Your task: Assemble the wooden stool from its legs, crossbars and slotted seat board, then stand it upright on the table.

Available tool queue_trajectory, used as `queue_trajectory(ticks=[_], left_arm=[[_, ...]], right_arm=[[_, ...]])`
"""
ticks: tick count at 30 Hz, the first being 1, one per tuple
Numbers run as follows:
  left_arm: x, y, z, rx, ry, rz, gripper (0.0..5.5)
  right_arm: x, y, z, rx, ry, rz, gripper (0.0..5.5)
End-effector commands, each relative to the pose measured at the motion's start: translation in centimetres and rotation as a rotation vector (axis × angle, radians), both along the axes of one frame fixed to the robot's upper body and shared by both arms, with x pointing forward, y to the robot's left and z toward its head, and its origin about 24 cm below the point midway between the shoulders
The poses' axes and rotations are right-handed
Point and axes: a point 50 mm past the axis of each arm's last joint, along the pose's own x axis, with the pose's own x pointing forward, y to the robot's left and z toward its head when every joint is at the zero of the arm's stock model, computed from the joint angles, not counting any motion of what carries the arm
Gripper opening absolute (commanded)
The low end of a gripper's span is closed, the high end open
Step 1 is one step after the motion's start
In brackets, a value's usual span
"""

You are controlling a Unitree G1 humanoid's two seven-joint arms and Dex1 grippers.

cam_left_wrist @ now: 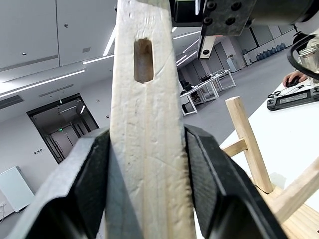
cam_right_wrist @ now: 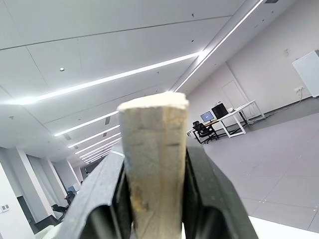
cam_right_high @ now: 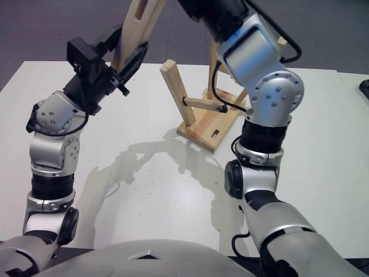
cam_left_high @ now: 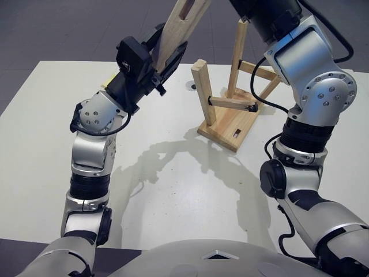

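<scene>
The loose leg is up in the air over the far left part of the bench, tilted, with its oval mortise facing the left wrist camera. The left end effector is clamped on its lower stretch, 1 finger on each flat side. The right end effector is closed on a wooden end, which seems to be the upper end of this same leg. Just beside it to the right, the seat board lies flat on the bench. About 3 legs rise from it, the near leg having a crossbar with a free end. A small open slot shows near the board's front corner. The step in hand looks like seating this leg. To do it well, first turn the leg so the mortise faces a free crossbar end. Then bring the foot squarely over the open slot and press straight down along the leg's axis. With 2 grips on 1 piece, neither arm should twist against the other. The board is unheld, so any sideways push could slide it.
</scene>
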Motion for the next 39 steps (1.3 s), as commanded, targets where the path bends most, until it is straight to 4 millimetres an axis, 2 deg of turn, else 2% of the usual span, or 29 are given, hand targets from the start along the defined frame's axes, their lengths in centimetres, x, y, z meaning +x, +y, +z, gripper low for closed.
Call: queue_trajectory(ticks=[1,5,8,13,15,17,21,23,25,27,30,34,39], left_arm=[[0.2,1.0,-0.7,-0.015,0.019,0.085,2.83],[0.0,1.0,-0.8,-0.021,0.023,0.095,3.61],[-0.5,1.8,-1.3,-0.036,0.065,0.113,4.03],[-1.7,4.5,-2.7,-0.204,0.213,0.111,4.86],[-1.2,6.0,-3.6,-0.3,0.273,0.169,5.18],[0.1,7.4,-5.3,-0.331,0.34,0.3,5.4],[2.0,9.4,-8.5,-0.38,0.467,0.543,5.4],[2.4,10.2,-9.2,-0.441,0.496,0.638,5.4],[2.5,11.4,-9.7,-0.502,0.525,0.757,5.4],[2.3,12.7,-10.3,-0.563,0.562,0.878,5.4],[2.1,13.9,-10.6,-0.651,0.589,0.994,5.4],[2.9,13.8,-10.4,-0.725,0.614,1.043,5.4],[4.6,11.9,-9.4,-0.766,0.623,1.006,5.4]], right_arm=[[0.2,-0.6,0.9,0.016,-0.026,-0.004,1.01],[0.5,-0.9,0.9,0.035,-0.008,-0.001,1.01],[0.3,-1.7,1.9,0.053,-0.046,-0.013,1.01],[-0.3,-7.0,3.6,0.165,-0.098,-0.174,1.01],[-1.2,-9.6,3.5,0.19,-0.121,-0.299,1.01],[-2.8,-12.1,3.1,0.158,-0.169,-0.467,1.01],[-6.0,-14.2,2.0,-0.002,-0.239,-0.691,1.01],[-7.4,-14.5,1.3,-0.116,-0.264,-0.769,1.01],[-7.9,-14.6,0.5,-0.18,-0.228,-0.824,1.0],[-7.6,-14.4,-1.1,-0.305,-0.172,-0.881,1.0],[-6.7,-13.9,-4.2,-0.358,0.002,-0.908,1.0],[-6.3,-12.4,-7.9,-0.358,0.176,-0.902,1.0],[-6.6,-11.8,-11.2,-0.32,0.327,-0.928,1.0]])
